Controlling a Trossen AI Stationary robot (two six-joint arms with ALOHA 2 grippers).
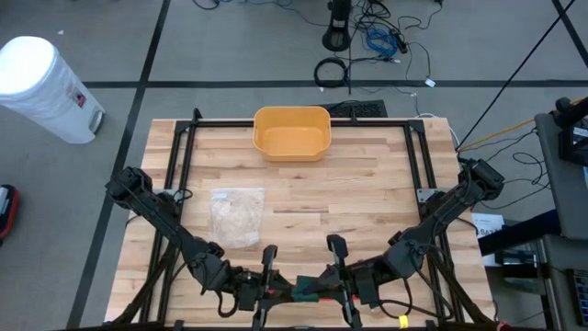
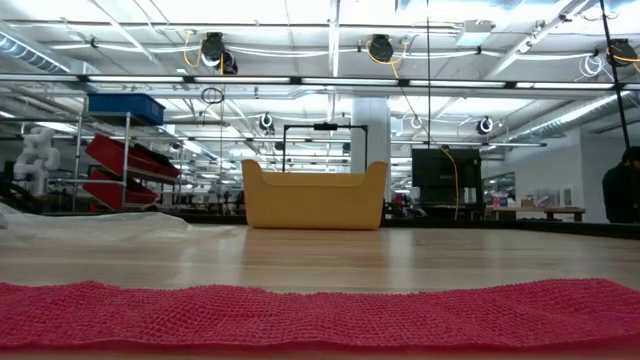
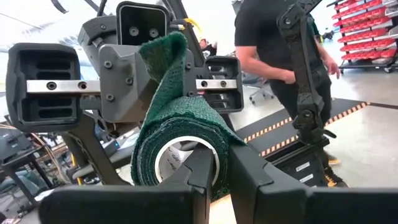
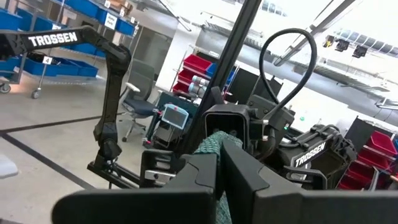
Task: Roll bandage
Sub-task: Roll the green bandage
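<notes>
Light: bright and even, from ceiling lamps (image 2: pixel 380 47) in the low view.
Glare: the white bin (image 1: pixel 41 85) is washed out.
Shadows: soft, faint on the table (image 1: pixel 367 184).
Blur: the red cloth (image 2: pixel 320 312) is close and soft.

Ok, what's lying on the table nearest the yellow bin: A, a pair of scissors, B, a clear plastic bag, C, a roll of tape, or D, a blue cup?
B: in the high view a clear plastic bag lies on the wood in front of and slightly left of the yellow bin; no scissors, cup or tape lie there.
</notes>
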